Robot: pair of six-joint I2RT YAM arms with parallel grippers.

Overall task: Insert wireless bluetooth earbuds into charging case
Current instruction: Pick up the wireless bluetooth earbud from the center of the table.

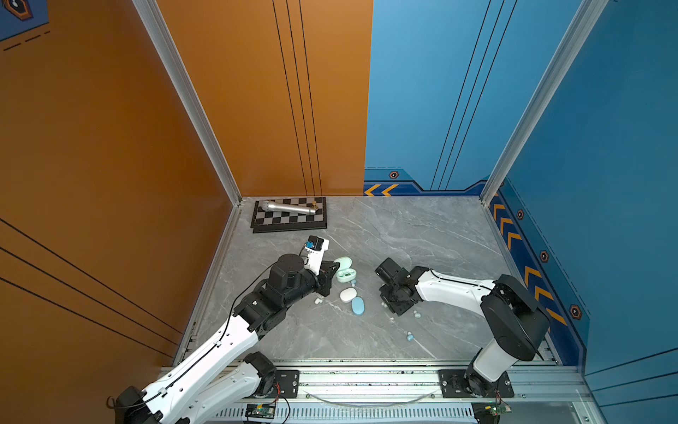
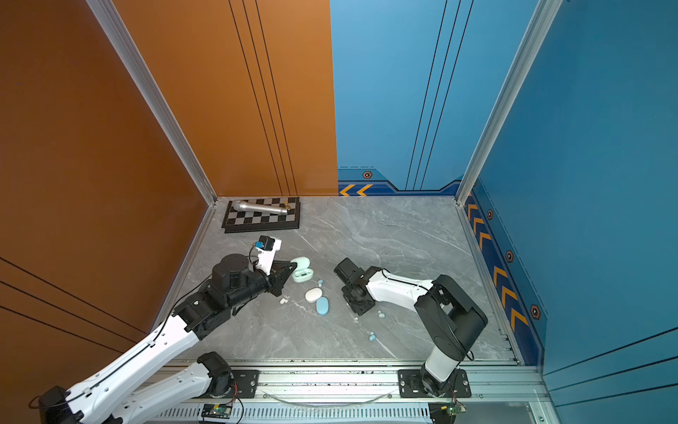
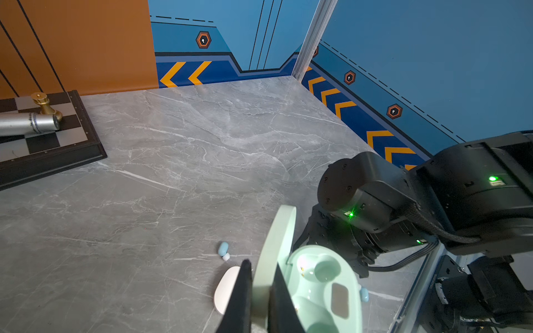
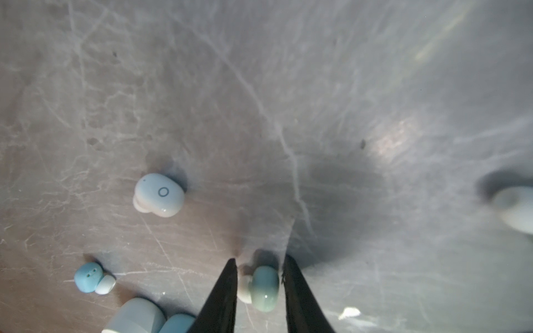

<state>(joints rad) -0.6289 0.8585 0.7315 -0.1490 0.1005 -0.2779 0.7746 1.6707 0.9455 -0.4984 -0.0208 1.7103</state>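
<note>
Two grippers at work: L gripper clamped tight on raised lid of open mint charging case, left of tabletop centre. R gripper, jaws narrowly apart, straddles mint earbud lying mid-tabletop; firm pinch or not, can't tell.

A glossy mint-green bean-shaped plastic earbud lies on its side between the fingers of my right pincer. The mint-green oval plastic charging case sits open, lid upright, both wells empty.
</note>
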